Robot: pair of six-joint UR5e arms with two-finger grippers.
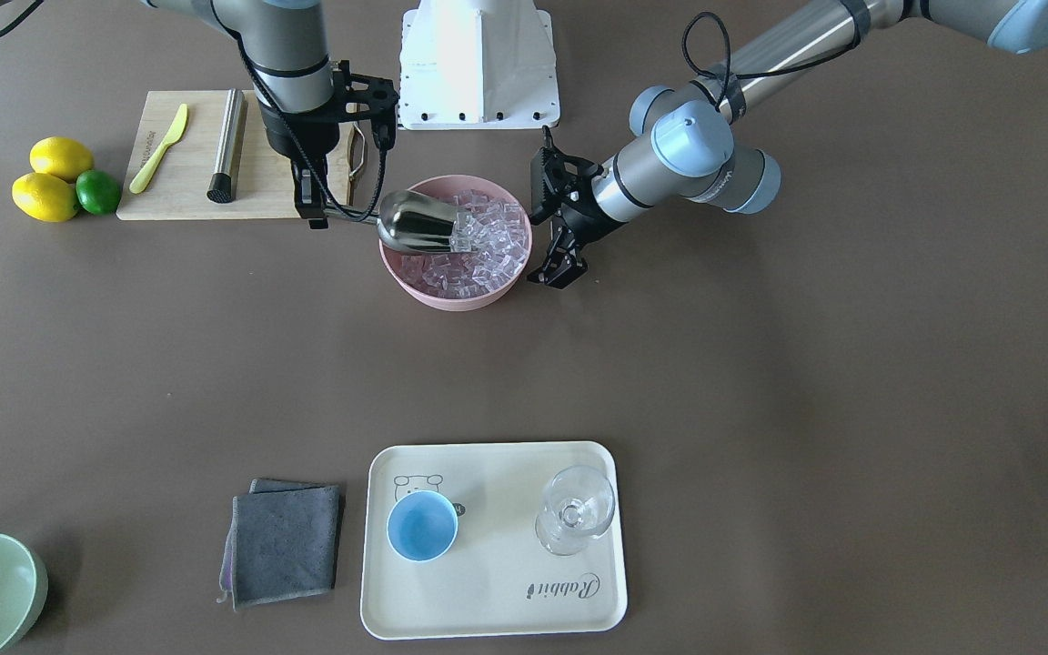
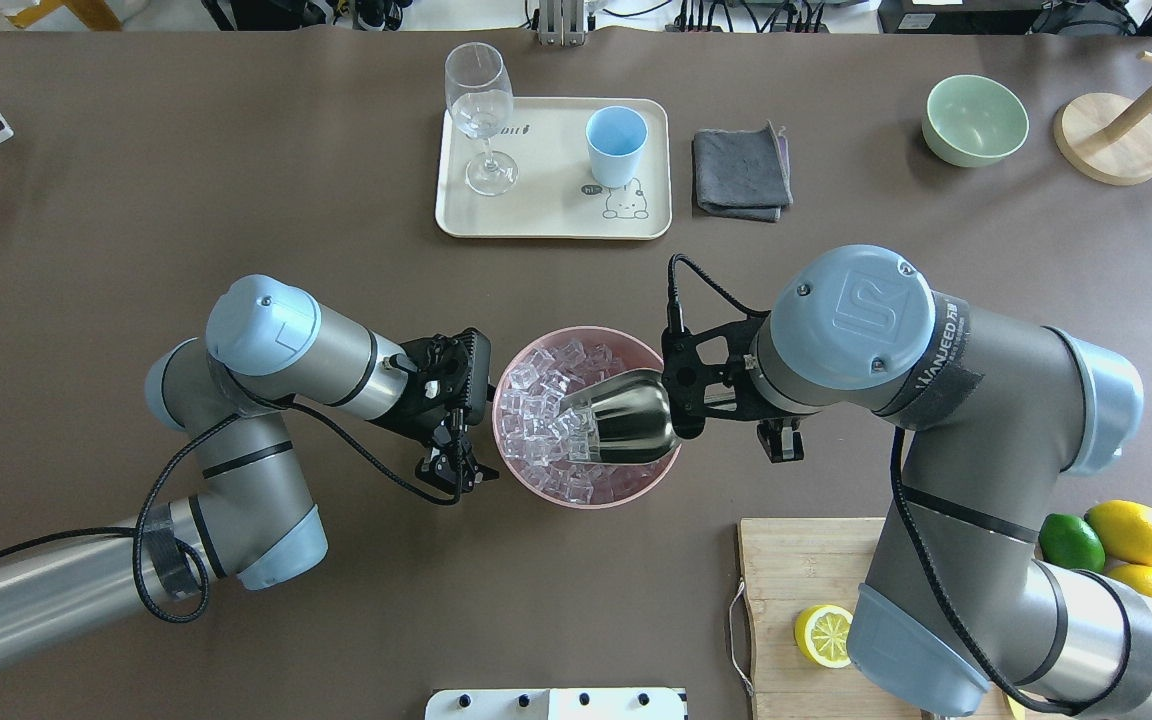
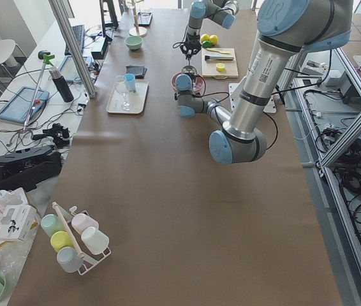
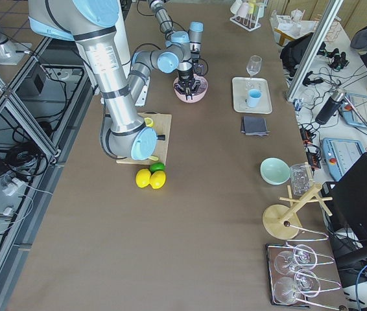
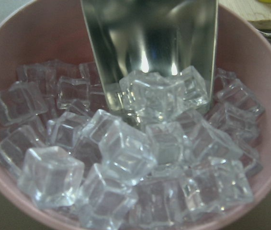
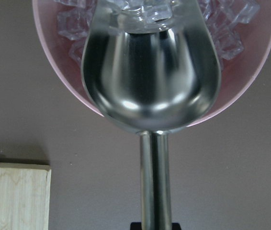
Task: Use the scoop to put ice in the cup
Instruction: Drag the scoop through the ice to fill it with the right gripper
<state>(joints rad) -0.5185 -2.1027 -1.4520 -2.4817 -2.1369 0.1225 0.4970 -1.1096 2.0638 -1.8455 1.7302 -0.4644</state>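
Our right gripper (image 1: 313,211) squeezes the scoop (image 1: 419,223) by its handle; the scoop's front sits in the ice (image 1: 488,256); our left gripper (image 1: 559,271) has its fingers apart.

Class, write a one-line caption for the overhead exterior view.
Right gripper holds the scoop in the pink bowl of ice; left gripper hovers beside it.

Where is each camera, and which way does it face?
Front-facing: across table, facing robot; both arms.
Overhead: behind robot, facing forward; both arms.
Exterior left: table's left end; left arm nearest.
Exterior right: table's right end; right arm nearest.
Left wrist: into pink bowl; no body.
Right wrist: along scoop; right hand's edge.
Wrist views share scoop, ice.
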